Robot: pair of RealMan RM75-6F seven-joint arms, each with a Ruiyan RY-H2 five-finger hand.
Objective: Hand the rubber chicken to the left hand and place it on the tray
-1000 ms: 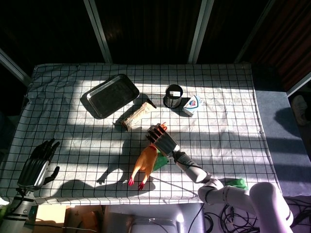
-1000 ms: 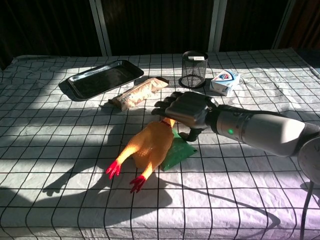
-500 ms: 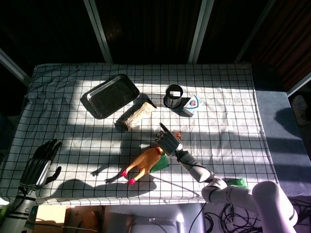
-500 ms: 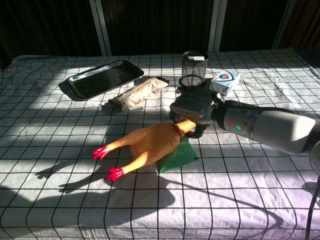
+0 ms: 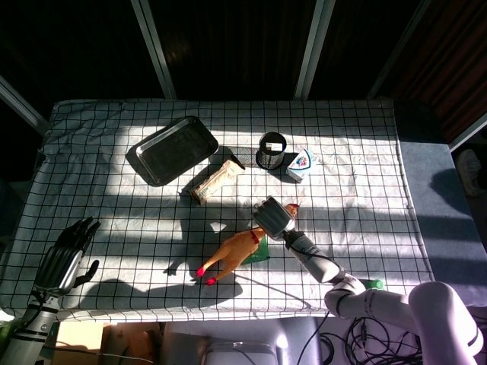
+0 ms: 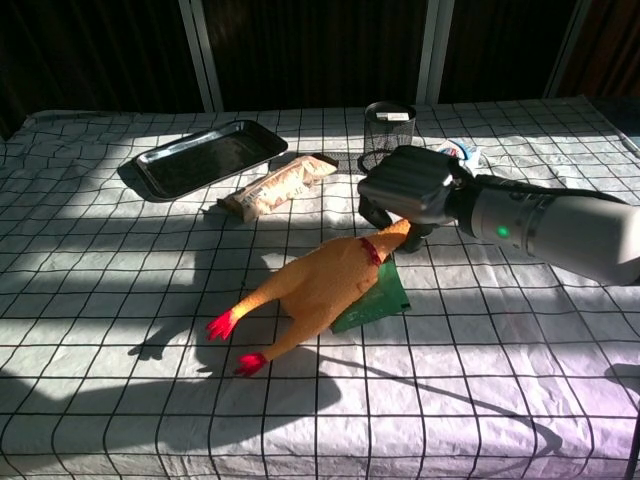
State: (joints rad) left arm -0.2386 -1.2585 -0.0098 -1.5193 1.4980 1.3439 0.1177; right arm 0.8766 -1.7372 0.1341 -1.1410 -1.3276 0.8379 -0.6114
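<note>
The yellow rubber chicken with red feet lies on the table by my right hand, which grips its neck and head; its feet point down to the left. From the head view the chicken trails below my right hand. Under it lies a green packet. The dark metal tray sits at the back left, also seen as the tray from above. My left hand hovers open at the front left corner, far from the chicken, and does not show in the chest view.
A wrapped snack bar lies between tray and chicken. A black mesh cup and a small white-blue carton stand at the back. A green object sits by the front right edge. Checked cloth covers the table.
My right hand has pulled the chicken's head to the right; the body still lies on the cloth. The left hand has shifted slightly inward.
</note>
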